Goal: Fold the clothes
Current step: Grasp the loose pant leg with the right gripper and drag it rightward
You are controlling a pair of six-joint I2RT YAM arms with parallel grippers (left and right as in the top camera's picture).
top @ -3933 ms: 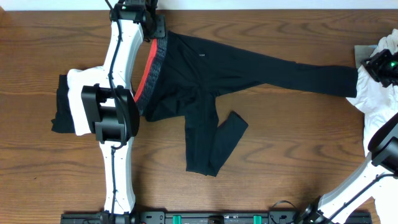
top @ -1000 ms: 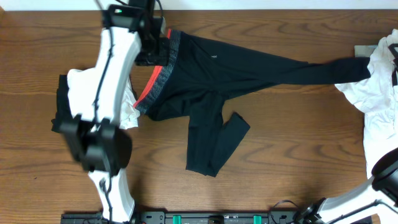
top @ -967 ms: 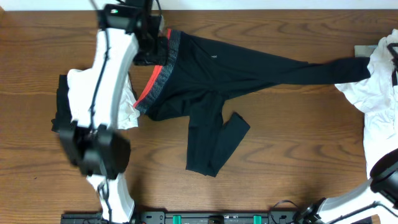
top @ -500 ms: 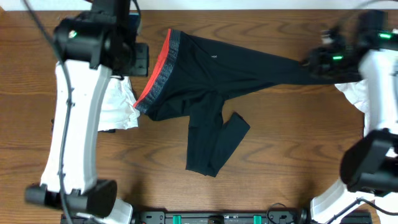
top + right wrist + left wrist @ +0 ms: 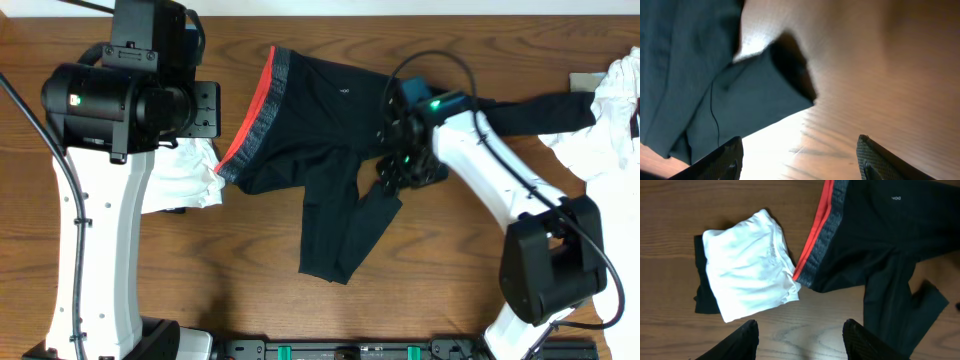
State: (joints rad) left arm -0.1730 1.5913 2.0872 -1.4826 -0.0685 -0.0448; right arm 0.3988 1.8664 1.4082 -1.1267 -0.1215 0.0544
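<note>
Long black trousers point(image 5: 320, 130) lie spread across the table, their grey-and-red waistband point(image 5: 255, 115) at the left. One leg point(image 5: 540, 112) reaches to the right; the other is bent down, with its cuff point(image 5: 375, 208) doubled back. My right gripper point(image 5: 402, 165) hovers over that cuff, open and empty; in its wrist view the gripper point(image 5: 799, 150) frames bare wood below the cuff point(image 5: 745, 100). In the left wrist view, my left gripper point(image 5: 801, 332) is open over bare wood, below the waistband point(image 5: 820, 240) and a folded white garment point(image 5: 747, 265).
The folded white garment point(image 5: 185, 175) rests on a black one point(image 5: 702, 292) at the left, partly under my left arm point(image 5: 110, 100). Loose white garments point(image 5: 610, 140) are piled at the right edge. The table's far edge point(image 5: 330, 12) runs just behind the trousers.
Both grippers have let go of the trousers and opened. The left arm rose and drew back left of the waistband. The right arm swung from the leg's end to the middle.
</note>
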